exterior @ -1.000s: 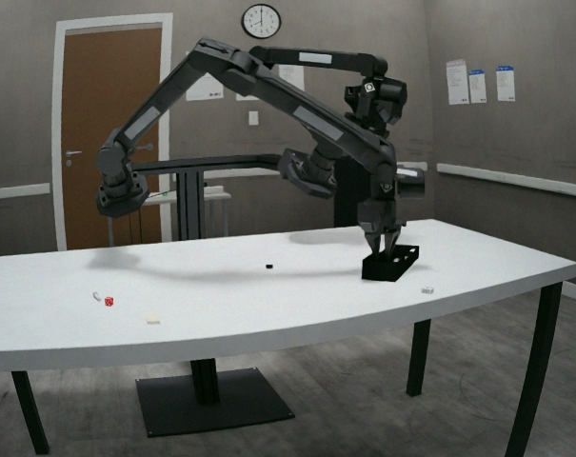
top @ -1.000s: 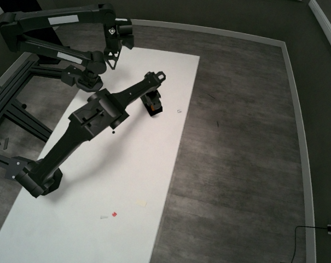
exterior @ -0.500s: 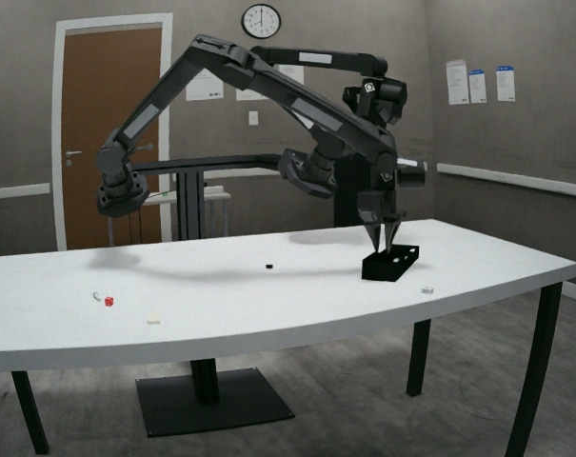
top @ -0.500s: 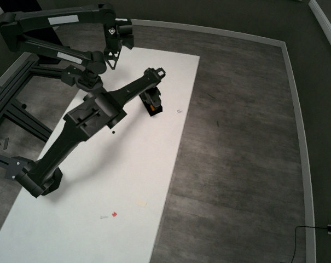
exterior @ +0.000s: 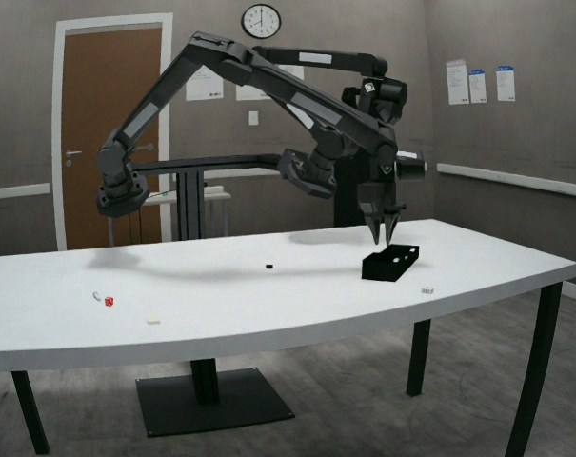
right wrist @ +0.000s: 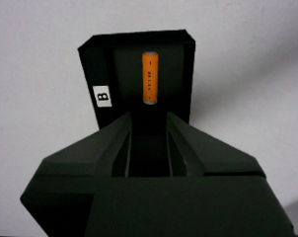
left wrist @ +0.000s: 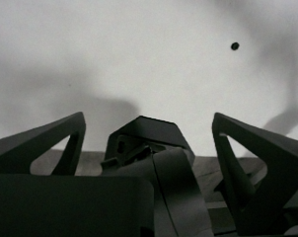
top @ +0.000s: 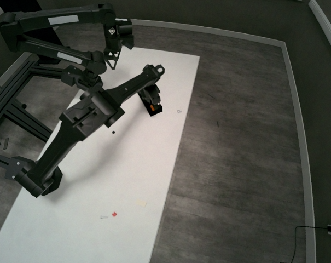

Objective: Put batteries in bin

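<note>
Inside bin B (right wrist: 104,118), one smooth orange cylinder (right wrist: 150,79).

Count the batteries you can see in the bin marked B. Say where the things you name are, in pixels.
1: an orange battery (top: 152,107) (right wrist: 150,78), lying inside the bin (top: 157,112) (exterior: 379,268) (right wrist: 186,74). The right end effector (exterior: 382,244) (right wrist: 148,118) may hide others.

Bin marked B (top: 160,110) (exterior: 376,269) (right wrist: 187,79): on your tabletop (top: 131,158) (exterior: 278,305) (left wrist: 139,64) (right wrist: 31,99), beneath the right fingers (top: 158,103) (exterior: 382,244).
Battery (top: 152,107) (right wrist: 150,78): inside that bin, lying lengthwise.
Clip-like item (top: 179,111) (exterior: 427,289): outside the bin, to its right in your top view, near the tabletop's edge.
Small disc (top: 113,132) (exterior: 268,266) (left wrist: 235,45): well apart from the bin, left of it in your exterior view.
Die (top: 114,214) (exterior: 109,301): at the exterior view's left, between a small elongated item (top: 103,217) (exterior: 96,296), just beside it, and a flat piece (top: 141,203) (exterior: 152,318).
</note>
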### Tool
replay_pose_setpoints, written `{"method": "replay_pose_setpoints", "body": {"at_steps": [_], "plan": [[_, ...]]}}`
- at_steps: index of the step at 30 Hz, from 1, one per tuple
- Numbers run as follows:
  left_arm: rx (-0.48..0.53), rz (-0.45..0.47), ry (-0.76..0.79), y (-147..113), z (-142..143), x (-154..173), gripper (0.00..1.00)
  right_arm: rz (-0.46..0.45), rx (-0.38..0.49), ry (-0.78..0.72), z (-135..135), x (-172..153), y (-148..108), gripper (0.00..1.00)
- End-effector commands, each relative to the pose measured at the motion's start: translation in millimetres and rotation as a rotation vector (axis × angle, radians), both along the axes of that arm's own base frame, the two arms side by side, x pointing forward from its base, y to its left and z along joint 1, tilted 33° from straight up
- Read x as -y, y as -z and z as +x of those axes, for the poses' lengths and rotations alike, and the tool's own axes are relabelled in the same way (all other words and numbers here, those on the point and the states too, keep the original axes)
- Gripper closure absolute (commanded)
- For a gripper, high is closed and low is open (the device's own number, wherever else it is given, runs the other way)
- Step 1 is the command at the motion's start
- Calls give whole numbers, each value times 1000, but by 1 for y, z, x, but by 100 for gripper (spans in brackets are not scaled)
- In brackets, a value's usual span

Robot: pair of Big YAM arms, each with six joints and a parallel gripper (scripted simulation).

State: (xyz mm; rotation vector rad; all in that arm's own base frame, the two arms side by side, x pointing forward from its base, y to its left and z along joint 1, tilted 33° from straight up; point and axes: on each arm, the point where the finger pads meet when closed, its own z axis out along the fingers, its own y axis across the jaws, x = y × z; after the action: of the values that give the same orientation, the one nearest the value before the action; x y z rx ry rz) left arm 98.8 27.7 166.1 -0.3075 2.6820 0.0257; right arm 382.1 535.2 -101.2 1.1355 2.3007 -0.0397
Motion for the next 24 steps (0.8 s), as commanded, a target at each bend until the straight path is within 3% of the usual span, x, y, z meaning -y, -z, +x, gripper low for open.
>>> {"method": "replay_pose_setpoints", "body": {"at_steps": [1, 7, 13, 24], "plan": [[38, 22, -2, -24, 0, -1, 0, 23, 12, -4, 2, -10, -12, 72], [38, 22, -2, -24, 0, -1, 0, 10, 6, 10, 8, 3, -14, 72], [38, 22, -2, -24, 0, -1, 0, 23, 12, -4, 3, -10, -12, 72], [38, 22, -2, -24, 0, -1, 0, 18, 10, 10, 13, 2, -15, 72]]}}
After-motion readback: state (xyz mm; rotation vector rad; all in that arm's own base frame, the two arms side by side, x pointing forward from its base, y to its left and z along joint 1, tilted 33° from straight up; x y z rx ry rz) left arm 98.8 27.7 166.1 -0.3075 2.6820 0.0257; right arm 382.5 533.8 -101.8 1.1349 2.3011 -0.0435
